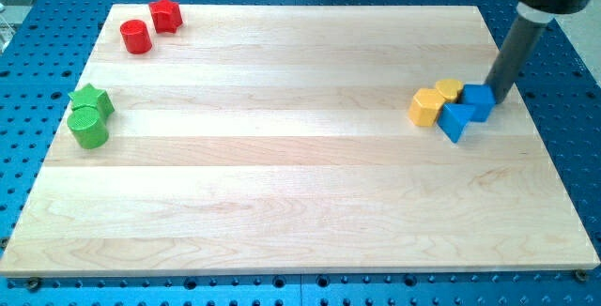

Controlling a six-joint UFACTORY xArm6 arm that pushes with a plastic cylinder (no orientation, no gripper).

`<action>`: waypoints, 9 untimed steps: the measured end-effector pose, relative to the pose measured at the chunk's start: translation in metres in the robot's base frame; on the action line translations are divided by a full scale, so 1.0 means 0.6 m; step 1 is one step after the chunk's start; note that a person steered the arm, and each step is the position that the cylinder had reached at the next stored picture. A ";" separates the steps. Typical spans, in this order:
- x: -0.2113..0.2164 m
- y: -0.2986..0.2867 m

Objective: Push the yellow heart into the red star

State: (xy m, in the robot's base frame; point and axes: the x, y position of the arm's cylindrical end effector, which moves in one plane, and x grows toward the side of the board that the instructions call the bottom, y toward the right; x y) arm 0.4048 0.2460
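The yellow heart (449,89) lies at the view's right, wedged among a yellow pentagon-like block (427,107) on its left, a blue cube (478,102) on its right and a blue triangular block (455,122) below it. The red star (166,13) sits far off at the view's top left. My tip (495,100) is at the right side of the blue cube, touching or nearly touching it. The cube lies between my tip and the yellow heart.
A red cylinder (136,37) lies just below and left of the red star. A green star (91,101) and a green cylinder (88,129) sit together at the left edge of the wooden board (300,212). Blue perforated table surrounds the board.
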 end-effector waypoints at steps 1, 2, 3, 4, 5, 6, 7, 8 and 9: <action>0.104 -0.080; 0.110 -0.075; 0.029 -0.011; 0.018 -0.055; -0.019 -0.180; -0.063 -0.282; -0.045 -0.202; -0.045 -0.138; -0.038 -0.088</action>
State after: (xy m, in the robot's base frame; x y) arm 0.3823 0.1929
